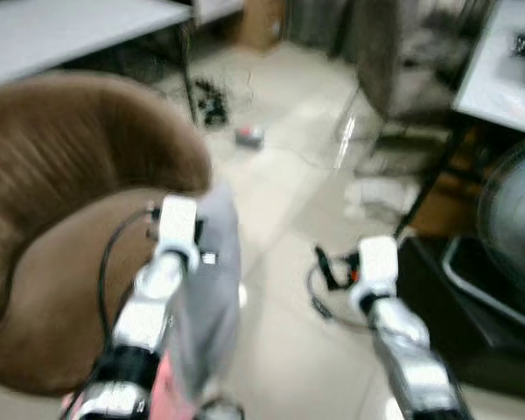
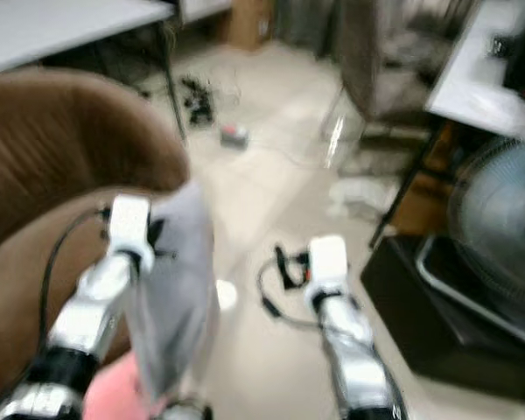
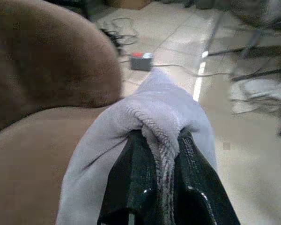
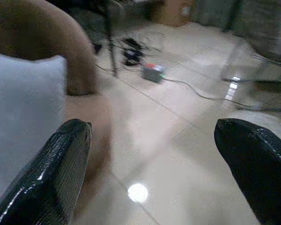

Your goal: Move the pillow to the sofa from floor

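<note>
Brown sofa (image 1: 61, 262) fills the left of the head frames. Left gripper (image 3: 160, 164) is pinched tight on a fold of the grey pillow (image 1: 212, 289), which hangs lower centre-left at the seat's front edge, off the floor. Right gripper (image 4: 154, 164), lower right over bare tile, has its fingers spread wide, holding nothing. Risk: the grip is only a thin fold of fabric, so it may slip, or a release here could drop the pillow beside the seat.
</note>
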You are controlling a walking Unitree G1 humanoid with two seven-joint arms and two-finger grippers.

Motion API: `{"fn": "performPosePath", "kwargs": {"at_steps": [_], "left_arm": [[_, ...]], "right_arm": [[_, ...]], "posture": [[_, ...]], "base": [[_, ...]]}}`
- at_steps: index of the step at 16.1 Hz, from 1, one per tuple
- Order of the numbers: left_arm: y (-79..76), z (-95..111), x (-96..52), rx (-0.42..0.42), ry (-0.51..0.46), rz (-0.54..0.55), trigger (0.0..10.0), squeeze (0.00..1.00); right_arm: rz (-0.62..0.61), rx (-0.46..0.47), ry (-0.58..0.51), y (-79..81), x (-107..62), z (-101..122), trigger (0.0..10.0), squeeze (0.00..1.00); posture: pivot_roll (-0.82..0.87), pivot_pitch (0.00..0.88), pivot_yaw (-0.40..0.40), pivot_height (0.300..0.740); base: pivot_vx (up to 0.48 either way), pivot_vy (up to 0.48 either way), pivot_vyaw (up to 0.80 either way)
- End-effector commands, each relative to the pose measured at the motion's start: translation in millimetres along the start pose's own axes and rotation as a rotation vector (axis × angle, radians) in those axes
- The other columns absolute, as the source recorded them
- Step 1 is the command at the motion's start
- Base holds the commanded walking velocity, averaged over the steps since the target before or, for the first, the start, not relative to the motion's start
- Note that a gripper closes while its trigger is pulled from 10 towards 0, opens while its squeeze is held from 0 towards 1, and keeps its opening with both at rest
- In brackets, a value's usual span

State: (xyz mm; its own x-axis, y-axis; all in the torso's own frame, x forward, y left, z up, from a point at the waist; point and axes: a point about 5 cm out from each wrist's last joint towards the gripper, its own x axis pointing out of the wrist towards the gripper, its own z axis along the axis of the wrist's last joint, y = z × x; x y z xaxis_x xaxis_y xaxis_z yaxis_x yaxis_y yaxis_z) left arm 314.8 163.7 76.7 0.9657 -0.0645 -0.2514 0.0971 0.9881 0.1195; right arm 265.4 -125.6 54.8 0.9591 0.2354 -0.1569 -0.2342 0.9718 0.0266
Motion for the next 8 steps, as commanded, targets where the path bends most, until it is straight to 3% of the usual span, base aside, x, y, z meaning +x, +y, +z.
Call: {"fn": "performPosePath", "kwargs": {"at_steps": [1,8], "left_arm": [[-3.6,17.4,2.6,0.022,-0.078,0.0,0.0,0.0],[-5.8,18.8,3.9,0.026,-0.087,0.013,0.0,0.0]], "right_arm": [[-0.013,-0.015,0.0,-5.5,-0.3,0.4,10.0,0.53],[-0.027,-0.028,0.01,-9.2,-0.4,-1.5,10.0,0.53]], "posture": [[0.16,0.019,0.005,0.74],[0.15,0.017,0.001,0.74]], "base": [[0.0,0.0,0.74],[0.0,0.0,0.74]]}}
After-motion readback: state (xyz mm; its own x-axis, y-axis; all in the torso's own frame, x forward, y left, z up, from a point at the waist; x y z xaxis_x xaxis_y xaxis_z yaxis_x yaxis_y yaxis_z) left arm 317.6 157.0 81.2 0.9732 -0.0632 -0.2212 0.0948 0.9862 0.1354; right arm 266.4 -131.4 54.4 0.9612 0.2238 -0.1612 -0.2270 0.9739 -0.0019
